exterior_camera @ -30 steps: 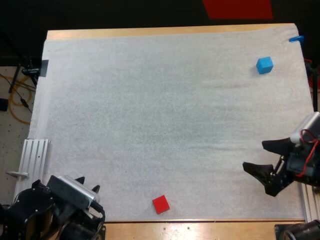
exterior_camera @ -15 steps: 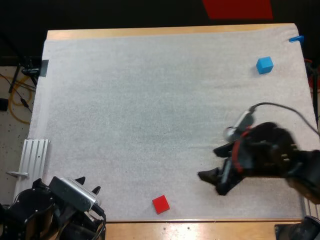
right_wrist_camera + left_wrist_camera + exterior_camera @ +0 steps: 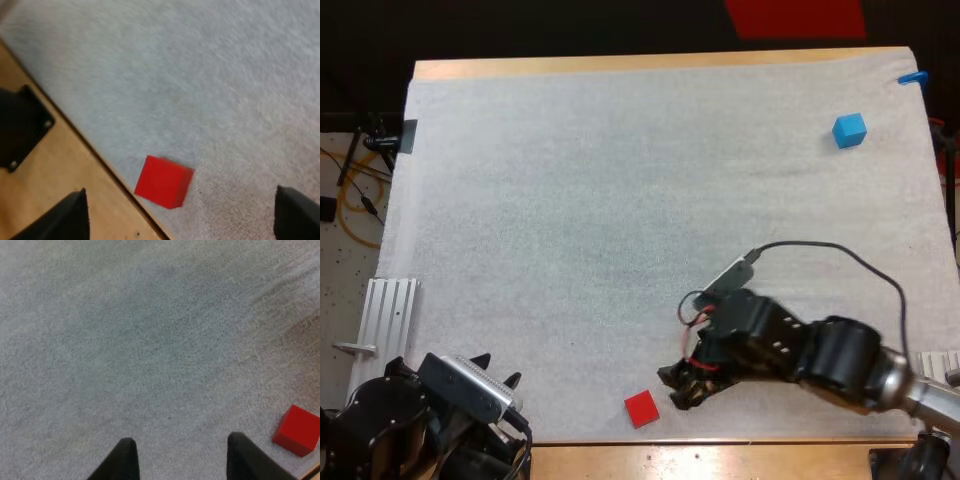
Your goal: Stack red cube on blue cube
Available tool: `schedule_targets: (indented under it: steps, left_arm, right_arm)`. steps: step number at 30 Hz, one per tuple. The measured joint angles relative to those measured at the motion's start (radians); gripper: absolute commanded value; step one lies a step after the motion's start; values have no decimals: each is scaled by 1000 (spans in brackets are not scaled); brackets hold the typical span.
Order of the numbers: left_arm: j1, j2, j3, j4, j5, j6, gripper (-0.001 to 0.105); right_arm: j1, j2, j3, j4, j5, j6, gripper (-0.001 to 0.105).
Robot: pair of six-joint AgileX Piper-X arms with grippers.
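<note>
The red cube (image 3: 641, 408) lies near the mat's front edge. The blue cube (image 3: 849, 129) sits far off at the back right. My right gripper (image 3: 672, 388) is well above the mat just right of the red cube, open, holding nothing. In the right wrist view its fingers stand wide apart, and the red cube (image 3: 164, 181) lies just ahead of the right gripper (image 3: 180, 190), close to the mat's edge. My left gripper (image 3: 496, 368) rests at the front left, open and empty. In the left wrist view the red cube (image 3: 297, 430) lies off to one side of the left gripper (image 3: 180, 457).
The wooden table edge (image 3: 720, 458) runs just in front of the red cube. A ribbed metal rail (image 3: 386, 312) lies off the mat's left side. The left arm's black base (image 3: 20, 125) stands on the wood not far from the cube.
My right arm has swept from the table's right edge leftward and forward, ending above and just right of the red cube with its fingers still apart. The left arm and both cubes have not moved.
</note>
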Motion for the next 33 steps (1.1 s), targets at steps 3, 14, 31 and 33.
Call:
schedule_targets:
  steps: [3,14,31,33]
  left_arm:
    - [0,0,0,0,0,0,41]
    - [0,0,0,0,2,0,41]
    - [0,0,0,0,23,0,41]
    - [0,0,0,0,23,0,41]
  right_arm:
    - [23,46,0,-23,28,66,72]
    - [101,254,-39,-77,38,210,72]
    - [192,463,-74,-111,39,288,72]
    - [192,483,-74,-112,39,288,72]
